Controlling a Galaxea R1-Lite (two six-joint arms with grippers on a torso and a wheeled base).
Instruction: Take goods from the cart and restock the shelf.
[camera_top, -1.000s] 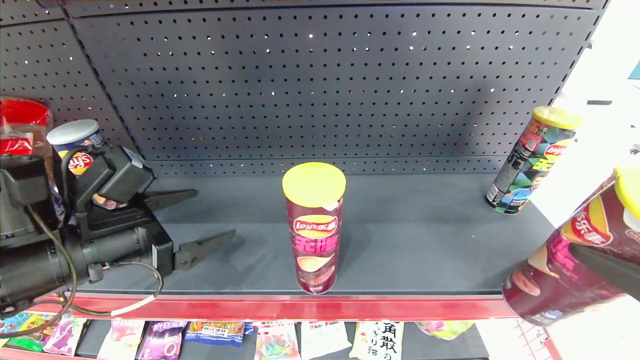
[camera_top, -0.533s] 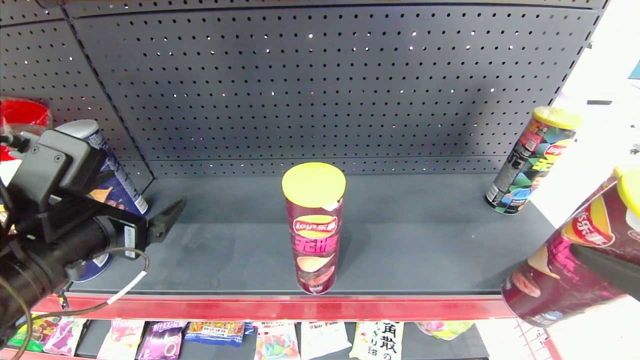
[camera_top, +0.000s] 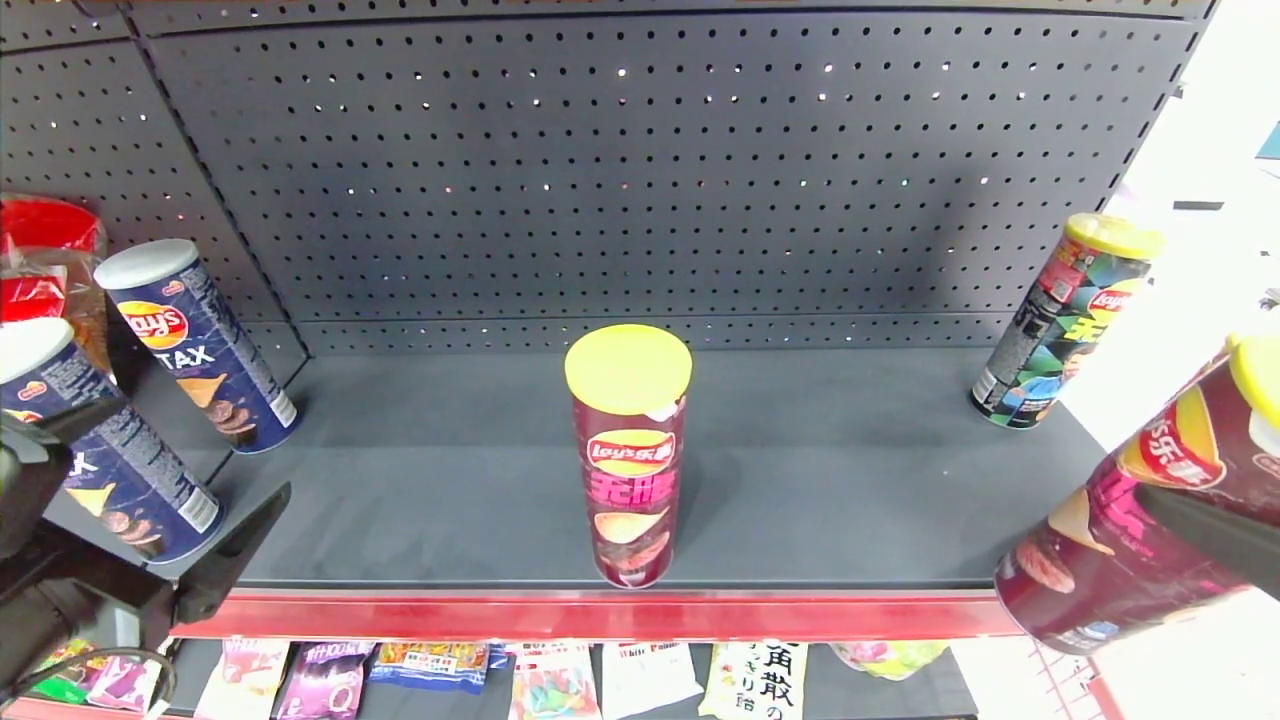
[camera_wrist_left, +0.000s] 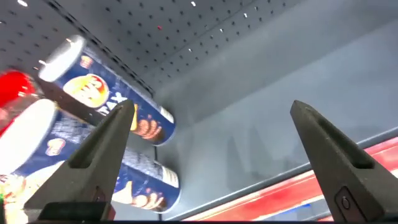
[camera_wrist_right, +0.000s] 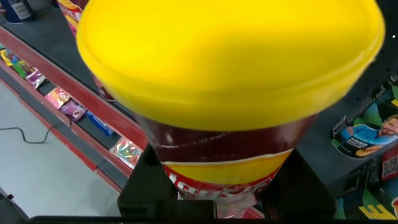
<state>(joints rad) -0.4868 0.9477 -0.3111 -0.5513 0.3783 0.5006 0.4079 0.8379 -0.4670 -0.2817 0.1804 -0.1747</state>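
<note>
A maroon chip can (camera_top: 628, 455) with a yellow lid stands upright near the front middle of the grey shelf (camera_top: 820, 480). My right gripper (camera_wrist_right: 227, 190) is shut on a second maroon can (camera_top: 1125, 525), held tilted off the shelf's front right corner. Two blue cans (camera_top: 195, 345) (camera_top: 115, 465) stand at the shelf's left end. My left gripper (camera_wrist_left: 211, 115) is open and holds nothing. It sits low at the front left, with one finger (camera_top: 240, 540) just before the shelf's edge, beside the nearer blue can (camera_wrist_left: 146, 186).
A dark patterned can (camera_top: 1065, 320) with a yellow lid stands at the back right. A pegboard wall (camera_top: 640, 180) closes the back. A red lip (camera_top: 600, 612) runs along the shelf front, with snack bags (camera_top: 450, 670) hanging below. Red packages (camera_top: 40, 250) sit far left.
My left gripper has pulled back leftward off the shelf, uncovering the two blue cans. The right gripper and its can have barely shifted.
</note>
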